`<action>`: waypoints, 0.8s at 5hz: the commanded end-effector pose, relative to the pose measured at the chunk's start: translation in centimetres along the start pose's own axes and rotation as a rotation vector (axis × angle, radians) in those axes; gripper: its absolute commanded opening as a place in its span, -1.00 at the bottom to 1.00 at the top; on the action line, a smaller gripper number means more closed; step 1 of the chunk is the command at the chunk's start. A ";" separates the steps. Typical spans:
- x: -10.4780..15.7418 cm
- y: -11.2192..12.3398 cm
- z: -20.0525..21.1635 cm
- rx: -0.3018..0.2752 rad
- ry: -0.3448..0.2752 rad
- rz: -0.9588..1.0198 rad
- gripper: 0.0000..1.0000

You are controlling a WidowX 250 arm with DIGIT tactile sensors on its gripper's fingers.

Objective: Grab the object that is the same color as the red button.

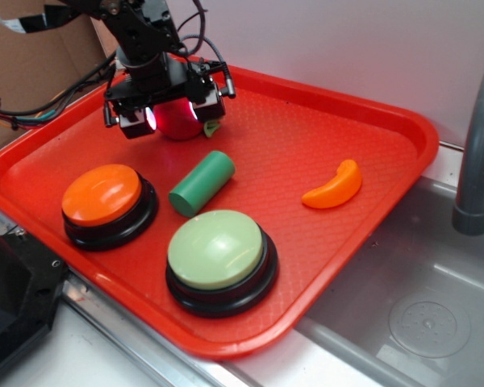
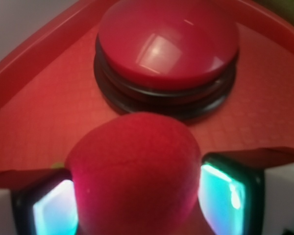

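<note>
- Claw [image 1: 174, 118]: positioned at the 11 o'clock area of the red tray [image 1: 371, 129], pointing down over the task's thing. The wrist view shows a lit pad [image 2: 54, 210] on one side and a second on the other, each beside a flank of the fruit. The claw is fully open and not yet holding it.
- Red toy fruit [image 1: 177, 119]: dark red, fuzzy, rounded. It sits directly between the two pads, not off to either side. A pale green leaf [image 1: 212, 126] protrudes at the fruit's 4 o'clock in the exterior view. Whether the fruit rests on the tray floor or is raised clear of it cannot be determined from either view.
- Key relation: the fruit is centred in the claw, with its round body showing no marked long axis. Judgement: no sideways correction is needed; the next move is to close the claw on the fruit.
- Red button [image 2: 167, 44]: glossy dome on a black base, at 12 o'clock from the fruit in the wrist view, near it. Whether they touch cannot be told. It is hidden behind the arm in the exterior view.
- Other items, all well apart from the claw: green cylinder [image 1: 202, 183] at 5 o'clock, orange button [image 1: 102, 194] at 7 o'clock, pale green button [image 1: 215, 248] at 6 o'clock, orange crescent toy [image 1: 333, 186] at 4 o'clock.
- Risk, as a judgement: the fuzzy rounded body may roll between the pads if the grip is light.
</note>
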State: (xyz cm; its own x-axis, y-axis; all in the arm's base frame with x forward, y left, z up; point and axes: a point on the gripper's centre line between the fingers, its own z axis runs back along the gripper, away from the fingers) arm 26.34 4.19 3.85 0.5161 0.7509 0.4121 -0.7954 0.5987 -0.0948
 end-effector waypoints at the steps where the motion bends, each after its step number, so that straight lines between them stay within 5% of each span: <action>1: 1.8 0.4 -0.7 0.005 0.009 -0.013 -1.00; 2: 1.8 0.2 -0.4 -0.007 0.062 -0.069 -1.00; 4: 3.0 -1.3 5.8 -0.024 0.272 -0.330 -1.00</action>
State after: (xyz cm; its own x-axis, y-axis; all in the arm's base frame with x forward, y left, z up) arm 26.08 3.15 8.55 0.8133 0.5708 0.1130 -0.5753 0.8179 0.0086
